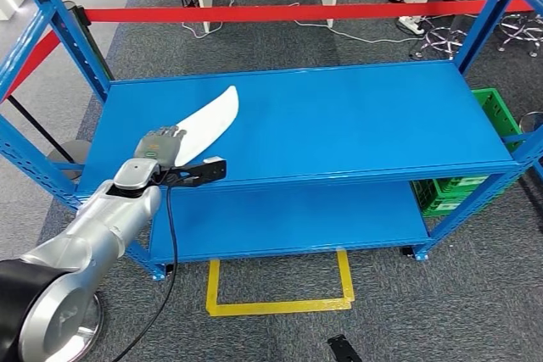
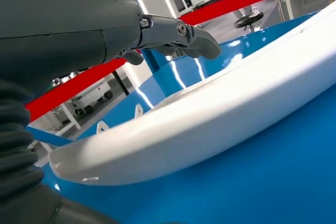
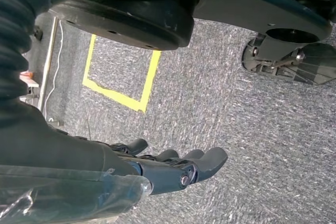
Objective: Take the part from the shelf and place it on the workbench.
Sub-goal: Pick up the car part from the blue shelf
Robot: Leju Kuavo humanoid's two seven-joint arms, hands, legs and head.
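The white curved part (image 1: 208, 123) is lying on the top board of the blue shelf (image 1: 359, 116), toward its left end, with its pointed tip aimed away from the robot. The left hand (image 1: 159, 146) is reaching over the near end of the part. In the left wrist view its fingers (image 2: 186, 34) are stretching out straight above the part (image 2: 222, 114), apart from it and holding nothing. The right hand (image 3: 174, 169) is hanging low over the grey carpet (image 3: 245, 129), near a square of yellow tape (image 3: 118, 97); its fingers are lying nearly straight, side by side, with nothing in them. A red strap (image 1: 307, 12) is running across behind the shelf, and a green crate (image 1: 496, 116) is sitting at the right end.
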